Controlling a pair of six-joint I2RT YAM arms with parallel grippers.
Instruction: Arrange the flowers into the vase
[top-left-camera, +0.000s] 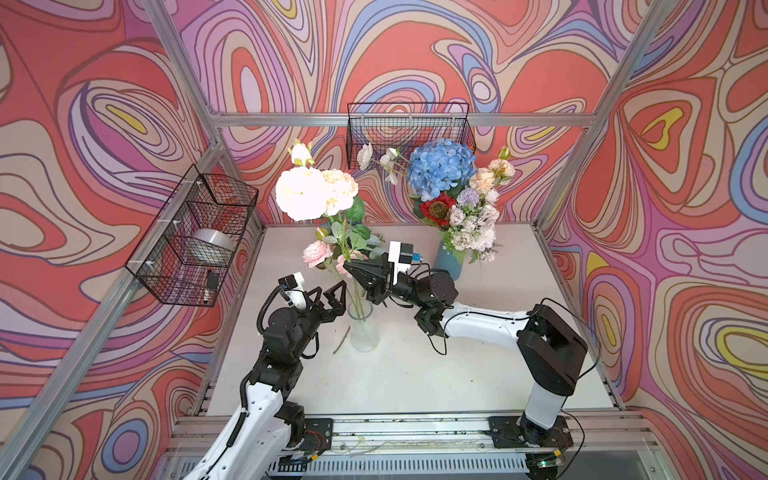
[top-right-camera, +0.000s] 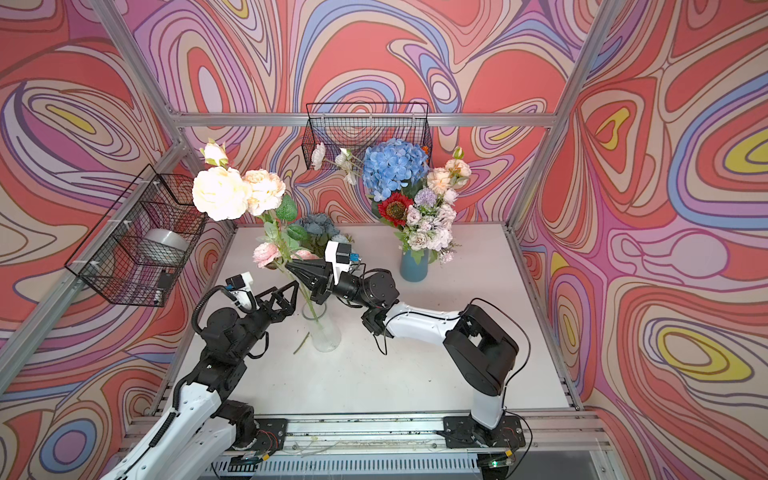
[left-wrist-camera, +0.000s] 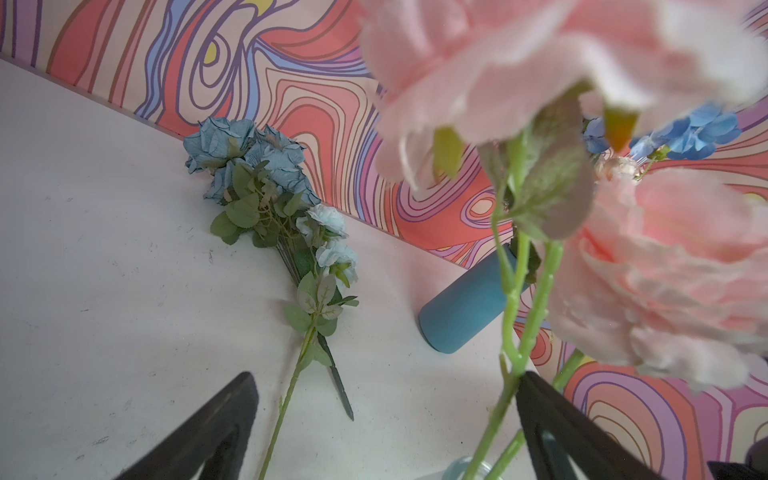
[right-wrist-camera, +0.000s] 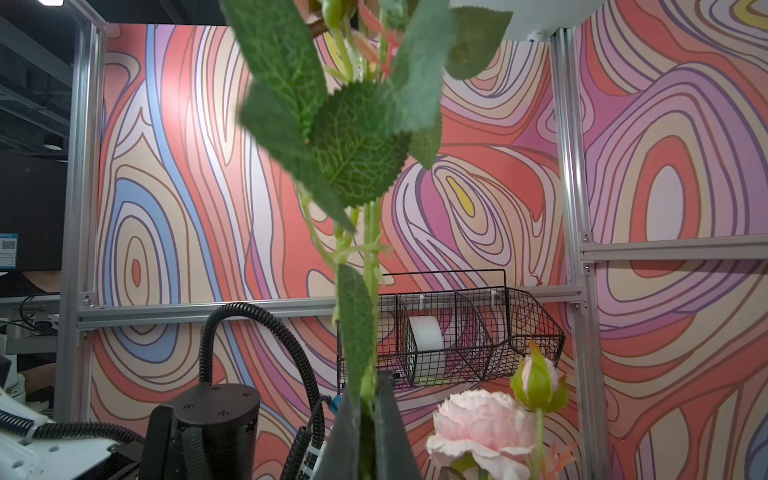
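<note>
The right gripper (top-left-camera: 348, 266) is pinched shut on the green stem (right-wrist-camera: 372, 257) of the cream and pink bunch (top-left-camera: 309, 195), gripping it well above the mouth of the glass vase (top-left-camera: 365, 328), which stands near the middle of the counter (top-left-camera: 415, 374). The stem's long axis rises steeply from the vase mouth and leans back and to the left in both top views, so the heavy cream heads hang well off the vase's centre. Its lower end appears to sit inside the glass, though how deep is hard to tell. The left gripper (top-left-camera: 328, 294) hovers with jaws spread wide, holding nothing, just left of the vase neck; 1 finger (left-wrist-camera: 540, 415) is right beside the stem, and contact cannot be judged. The coming move probably means sliding the stem down along that tilted axis, with the right arm doing the work. 1 bunch of dusty-blue roses (left-wrist-camera: 253, 166) lies flat on the counter behind the vase, stem ends pointing toward it, nearer the left arm.
</note>
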